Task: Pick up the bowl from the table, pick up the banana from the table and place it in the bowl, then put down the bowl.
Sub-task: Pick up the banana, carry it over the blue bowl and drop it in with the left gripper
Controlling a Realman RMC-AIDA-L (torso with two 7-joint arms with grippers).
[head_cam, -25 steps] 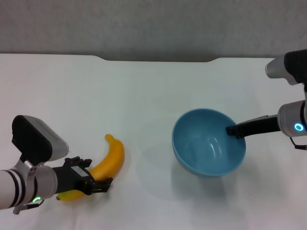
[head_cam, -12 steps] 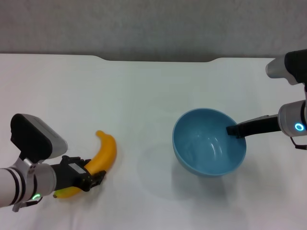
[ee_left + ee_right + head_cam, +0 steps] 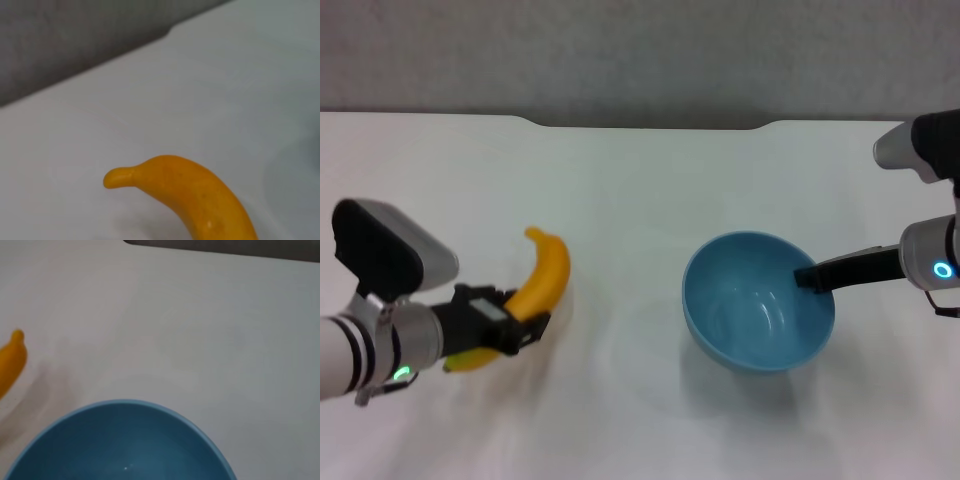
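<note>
Left gripper pinches banana around its middle; right gripper clamps bowl rim. Risk: banana may pivot and slip.

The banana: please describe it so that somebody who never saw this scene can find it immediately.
On the white table, look to the robot's left side, where the left gripper is shut on the banana. It is curved and yellow-orange, its stem pointing to the far edge. The only other object, the bowl in the right gripper, is round and light blue.
</note>
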